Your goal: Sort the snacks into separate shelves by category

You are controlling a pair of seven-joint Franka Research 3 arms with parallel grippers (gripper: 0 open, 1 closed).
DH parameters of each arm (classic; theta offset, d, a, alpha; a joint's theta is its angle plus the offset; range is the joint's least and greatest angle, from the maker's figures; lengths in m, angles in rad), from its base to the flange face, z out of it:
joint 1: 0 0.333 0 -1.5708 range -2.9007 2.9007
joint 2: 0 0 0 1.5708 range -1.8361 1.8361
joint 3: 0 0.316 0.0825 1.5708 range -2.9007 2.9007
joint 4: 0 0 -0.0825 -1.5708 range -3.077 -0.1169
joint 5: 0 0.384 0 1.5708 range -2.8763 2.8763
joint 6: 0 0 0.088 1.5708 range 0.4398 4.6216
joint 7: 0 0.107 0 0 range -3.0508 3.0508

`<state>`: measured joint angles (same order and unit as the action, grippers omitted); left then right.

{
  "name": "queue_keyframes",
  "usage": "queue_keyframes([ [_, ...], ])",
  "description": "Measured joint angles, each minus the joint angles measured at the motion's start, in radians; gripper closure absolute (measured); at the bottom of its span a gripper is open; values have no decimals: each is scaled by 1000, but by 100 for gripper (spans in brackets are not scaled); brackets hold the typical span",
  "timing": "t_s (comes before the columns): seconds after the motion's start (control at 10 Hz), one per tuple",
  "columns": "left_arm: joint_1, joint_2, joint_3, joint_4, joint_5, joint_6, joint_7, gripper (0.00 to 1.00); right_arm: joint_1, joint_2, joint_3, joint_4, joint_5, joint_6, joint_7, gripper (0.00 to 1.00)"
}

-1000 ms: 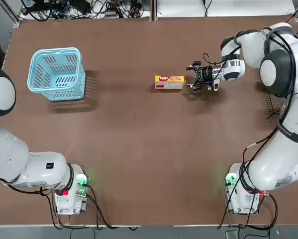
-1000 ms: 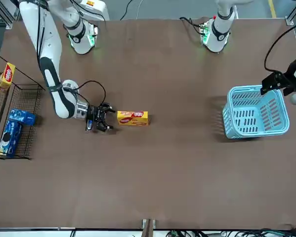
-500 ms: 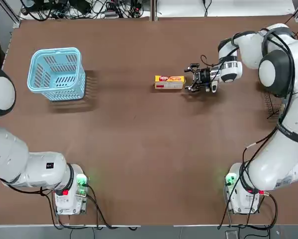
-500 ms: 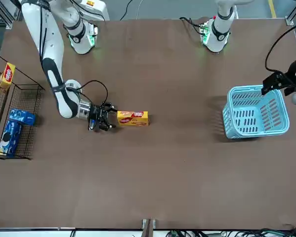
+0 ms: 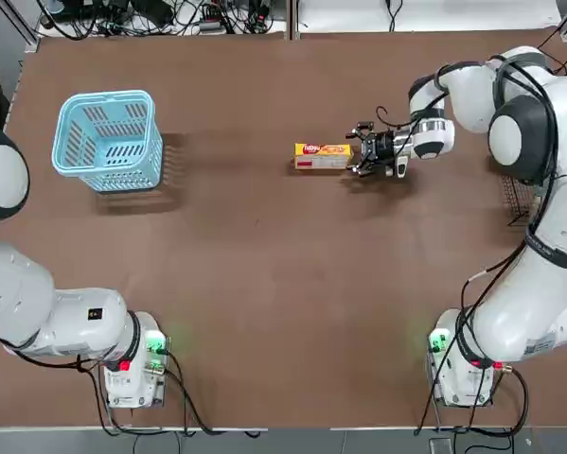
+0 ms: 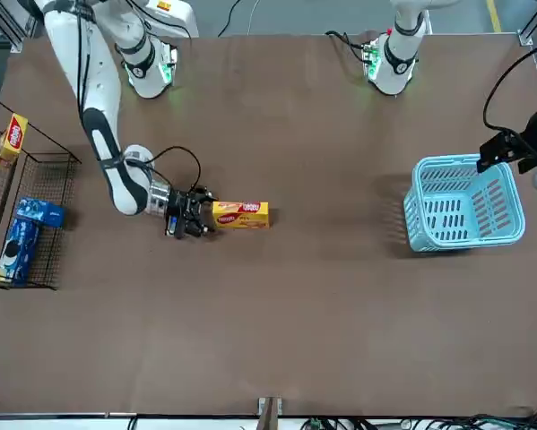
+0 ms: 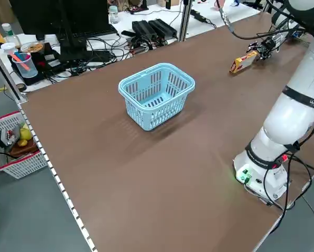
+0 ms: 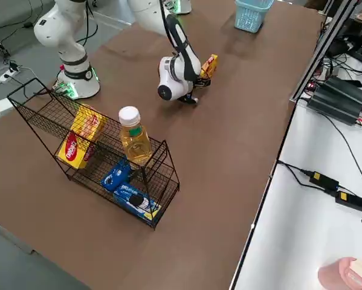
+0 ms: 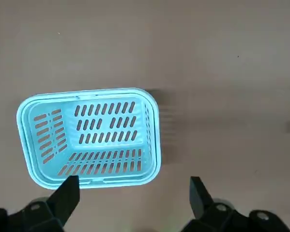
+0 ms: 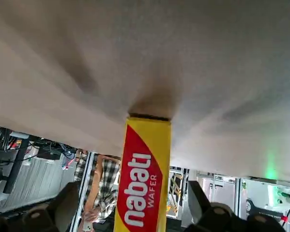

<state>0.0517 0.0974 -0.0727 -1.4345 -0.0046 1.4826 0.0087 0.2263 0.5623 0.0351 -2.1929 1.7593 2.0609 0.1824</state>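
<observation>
A long yellow-orange box [image 5: 323, 154] with a red logo lies flat at mid-table. My right gripper [image 5: 361, 151] is open and level with the table at the box's right end. In the right wrist view that box [image 10: 144, 169] runs down between the two fingers [image 10: 62, 202]. The black wire rack [image 8: 48, 99] stands at the table's right edge. It holds yellow boxes [image 8: 81, 140] on one shelf and blue packets [image 8: 115, 175] on the lower one. My left gripper [image 6: 503, 154] hangs open above the light blue basket [image 9: 89, 137].
A bottle of amber liquid [image 8: 133, 136] stands on the rack's upper tier beside the yellow boxes. The light blue basket [image 5: 108, 140] sits at the far left. Cables and power bricks lie on the white bench [image 8: 326, 181] beyond the table. A person in a plaid shirt [image 10: 94, 193] shows past the table edge.
My right gripper has slid left along the table toward the yellow-orange box, closing the gap to its right end. The box, basket and left arm have not moved.
</observation>
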Motion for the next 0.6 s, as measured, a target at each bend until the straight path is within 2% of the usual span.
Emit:
queue_keyframes([
  [0.2,0,0,0,0,0,1,0,0,0,3,8,4,4,7,-38,9],
  [0.3,0,0,0,0,0,2,0,0,0,7,8,4,4,8,-62,16],
  [0.6,0,0,0,1,0,6,0,0,0,21,8,10,4,8,-98,65],
])
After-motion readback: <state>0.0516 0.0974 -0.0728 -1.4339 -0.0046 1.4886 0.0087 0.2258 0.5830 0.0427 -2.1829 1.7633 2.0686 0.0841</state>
